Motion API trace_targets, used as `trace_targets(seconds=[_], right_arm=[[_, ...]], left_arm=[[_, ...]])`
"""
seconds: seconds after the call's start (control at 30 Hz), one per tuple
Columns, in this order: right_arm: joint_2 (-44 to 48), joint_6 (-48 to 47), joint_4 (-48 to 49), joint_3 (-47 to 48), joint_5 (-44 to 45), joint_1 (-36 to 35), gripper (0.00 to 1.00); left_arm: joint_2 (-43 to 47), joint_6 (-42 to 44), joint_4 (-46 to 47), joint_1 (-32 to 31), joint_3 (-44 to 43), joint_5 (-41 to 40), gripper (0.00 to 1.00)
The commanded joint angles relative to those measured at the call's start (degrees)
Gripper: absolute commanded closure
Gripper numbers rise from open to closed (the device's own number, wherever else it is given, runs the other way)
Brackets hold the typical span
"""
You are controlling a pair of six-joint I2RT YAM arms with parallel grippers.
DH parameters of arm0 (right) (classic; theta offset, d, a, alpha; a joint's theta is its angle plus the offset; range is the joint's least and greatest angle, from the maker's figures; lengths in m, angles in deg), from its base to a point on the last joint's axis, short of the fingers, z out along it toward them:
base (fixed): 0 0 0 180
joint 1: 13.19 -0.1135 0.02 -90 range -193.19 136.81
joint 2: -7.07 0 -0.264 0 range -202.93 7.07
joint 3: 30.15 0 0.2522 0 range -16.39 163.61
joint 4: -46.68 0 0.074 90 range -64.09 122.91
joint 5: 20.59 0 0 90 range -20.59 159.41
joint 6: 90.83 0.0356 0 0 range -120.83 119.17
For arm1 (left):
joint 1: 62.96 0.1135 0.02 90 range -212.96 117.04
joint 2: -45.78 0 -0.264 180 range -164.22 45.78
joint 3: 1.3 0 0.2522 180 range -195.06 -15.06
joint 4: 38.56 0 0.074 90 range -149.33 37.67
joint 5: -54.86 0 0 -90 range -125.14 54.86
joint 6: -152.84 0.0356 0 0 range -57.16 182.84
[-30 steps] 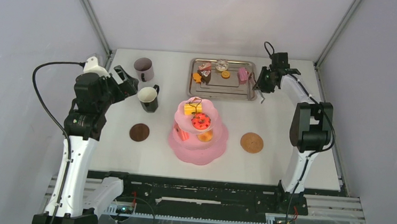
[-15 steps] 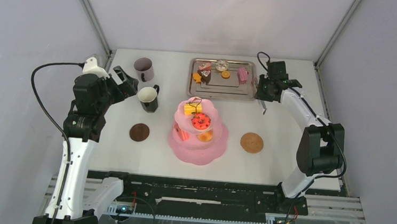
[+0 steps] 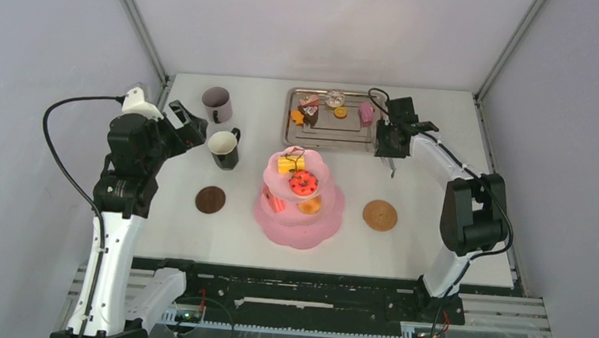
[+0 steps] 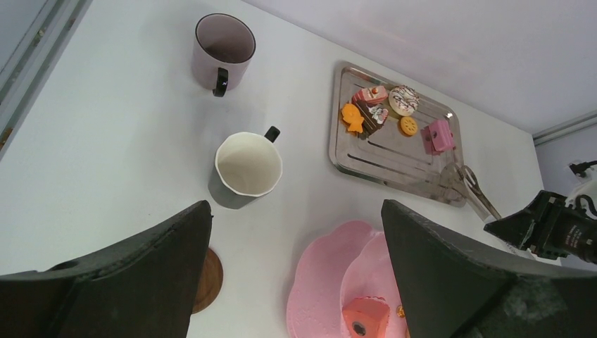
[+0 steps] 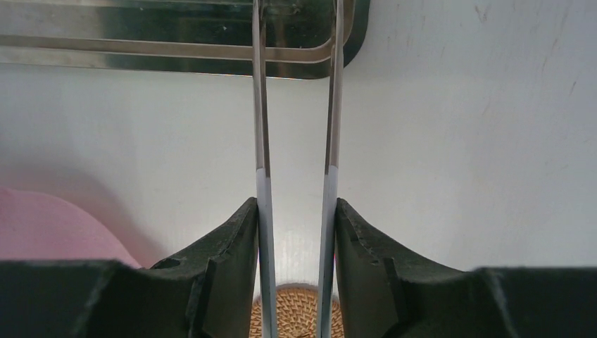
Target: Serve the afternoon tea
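At the near corner of the steel tray (image 3: 339, 137), my right claw (image 5: 296, 232) pinches tongs (image 5: 265, 201), blades parted for the toy cakes (image 4: 371, 113) on it; my left claw (image 3: 189, 122) hangs wide beside the black mug (image 3: 225, 149).

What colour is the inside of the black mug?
Creamy white inside the black mug, clearest in the left wrist view.

Right gripper (image 5: 296, 211) clasps metal tongs (image 5: 261, 127), one finger against each arm. The arms run parallel and slightly apart, straight ahead, crossing the near rim of the steel tray (image 5: 141, 42). A woven coaster (image 5: 296, 313) shows between the fingers, below. Edge of the pink stand (image 5: 49, 229) sits low left, on the white table (image 5: 457, 141).
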Motion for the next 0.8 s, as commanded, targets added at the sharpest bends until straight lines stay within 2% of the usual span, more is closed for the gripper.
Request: trace_targets(seconds=[0.0,0.77], right_arm=[[-0.84,-2.39,3.16,3.07,2.11,-0.8,0.52],[-13.35,-7.01,0.96,17.16,3.62,-1.08,0.48]], left_arm=[[0.33,0.41,1.17,0.56,0.0,0.3,0.06],[-1.16,1.31,1.03,1.46,-0.79,-0.93,0.06]])
